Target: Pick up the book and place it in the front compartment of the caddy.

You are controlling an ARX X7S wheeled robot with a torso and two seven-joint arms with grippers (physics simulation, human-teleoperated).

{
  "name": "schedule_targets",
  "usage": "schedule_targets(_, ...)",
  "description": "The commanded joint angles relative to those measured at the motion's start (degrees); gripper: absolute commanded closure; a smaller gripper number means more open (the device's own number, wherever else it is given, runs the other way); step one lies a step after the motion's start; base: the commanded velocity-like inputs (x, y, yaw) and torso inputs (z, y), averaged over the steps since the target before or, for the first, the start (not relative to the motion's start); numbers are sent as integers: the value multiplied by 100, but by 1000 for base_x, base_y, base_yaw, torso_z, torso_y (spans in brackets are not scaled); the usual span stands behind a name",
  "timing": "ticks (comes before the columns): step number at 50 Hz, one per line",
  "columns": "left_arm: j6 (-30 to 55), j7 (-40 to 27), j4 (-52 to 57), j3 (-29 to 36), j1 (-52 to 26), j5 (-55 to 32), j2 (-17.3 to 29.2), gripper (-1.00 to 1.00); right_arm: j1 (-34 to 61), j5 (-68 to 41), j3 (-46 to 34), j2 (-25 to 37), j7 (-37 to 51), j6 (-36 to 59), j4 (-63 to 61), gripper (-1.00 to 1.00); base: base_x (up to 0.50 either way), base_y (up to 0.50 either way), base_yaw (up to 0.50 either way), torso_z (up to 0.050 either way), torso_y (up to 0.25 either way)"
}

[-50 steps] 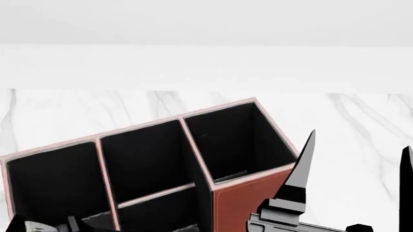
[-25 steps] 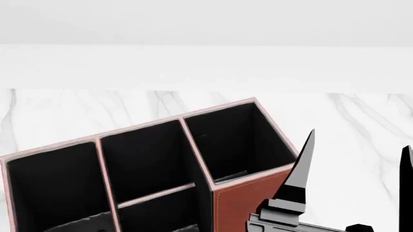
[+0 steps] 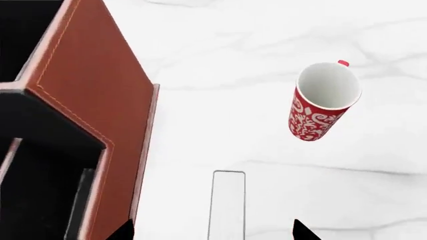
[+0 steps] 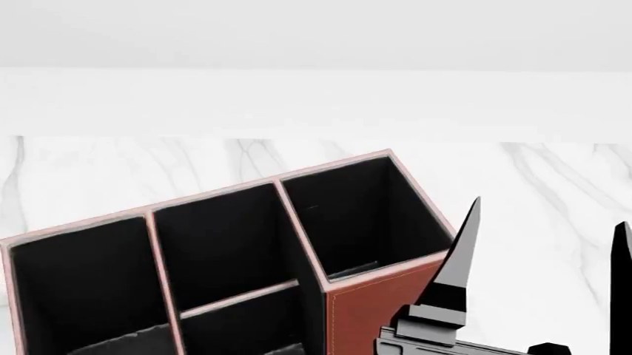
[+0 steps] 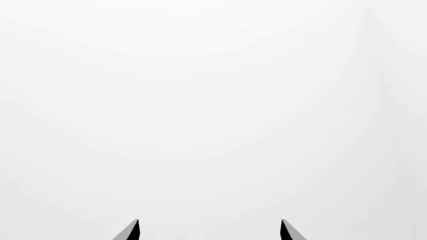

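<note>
In the left wrist view the book (image 3: 228,205) shows as a thin white page edge, standing on the marble beside the caddy (image 3: 93,105). My left gripper (image 3: 213,231) is open, its dark fingertips (image 3: 301,231) wide apart on either side of the book and not touching it. In the head view the reddish-brown caddy (image 4: 371,310) fills the lower left. A low pink-edged divider (image 4: 237,296) splits its middle column, and the deeper cell behind it is the back compartment (image 4: 222,244). My right gripper (image 4: 543,274) is open, pointing up beside the caddy's right end, holding nothing.
A red-and-white patterned mug (image 3: 323,100) stands on the white marble table (image 4: 553,185), past the book and away from the caddy. A tall square end cell (image 4: 360,214) lies next to my right gripper. The right wrist view shows only blank white.
The left gripper parts that showed at the head view's lower left a second ago have dropped out of that view. My right gripper has barely shifted.
</note>
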State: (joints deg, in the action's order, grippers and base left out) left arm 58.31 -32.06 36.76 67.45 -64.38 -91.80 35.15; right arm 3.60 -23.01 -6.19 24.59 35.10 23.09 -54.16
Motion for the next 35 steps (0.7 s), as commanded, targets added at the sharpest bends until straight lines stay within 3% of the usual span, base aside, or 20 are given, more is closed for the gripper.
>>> schedule_targets(1, 61, 271, -216, -58, 59, -85, -395, -100, 21, 74, 83, -73, -147, -15, -19, -100, 0, 0, 0, 0, 0)
schedule_targets(35, 49, 647, -834, 770, 834, 1244, -671, -100, 13, -46, 117, 51, -50, -91, -49, -100, 0, 0, 0, 0, 0)
